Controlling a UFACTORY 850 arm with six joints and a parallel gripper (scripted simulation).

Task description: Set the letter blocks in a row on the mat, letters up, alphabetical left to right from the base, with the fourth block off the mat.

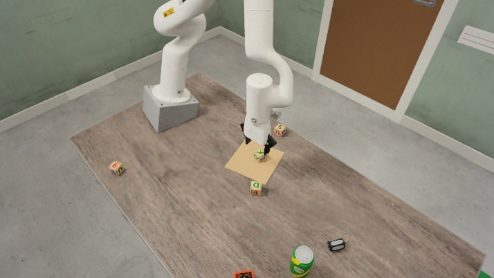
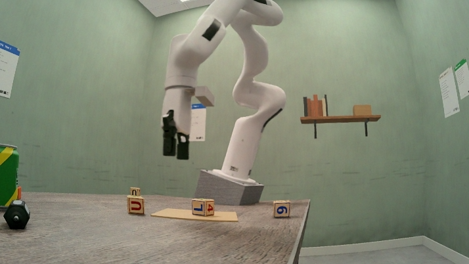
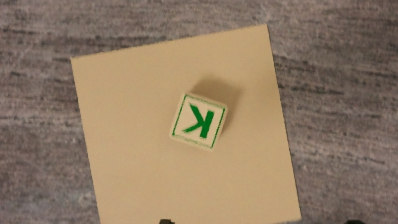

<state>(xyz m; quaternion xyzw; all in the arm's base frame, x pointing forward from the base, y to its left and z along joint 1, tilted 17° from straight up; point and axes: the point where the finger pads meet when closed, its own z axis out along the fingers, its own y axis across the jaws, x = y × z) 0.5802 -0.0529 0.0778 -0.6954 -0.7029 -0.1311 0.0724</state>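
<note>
The K block (image 1: pixel 259 155) sits on the tan mat (image 1: pixel 254 163), a little towards its right side, with a green K on top. In the wrist view the K block (image 3: pixel 198 121) lies near the middle of the mat (image 3: pixel 125 150), and its K reads upside down. My gripper (image 1: pixel 257 145) hangs well above this block, open and empty; it also shows in the exterior view (image 2: pixel 176 155). The S block (image 1: pixel 279 130) stands off the mat beyond its far right edge. The D block (image 1: pixel 256 187) stands just off the mat's near corner. A block with a red digit on top (image 1: pixel 117 167) lies far left.
A green can (image 1: pixel 302 261), a small black object (image 1: pixel 336 245) and an orange item (image 1: pixel 244 274) stand at the near end of the wooden top. The robot base (image 1: pixel 170 107) is at the far left. The S block (image 2: pixel 282 209) is close to the table edge.
</note>
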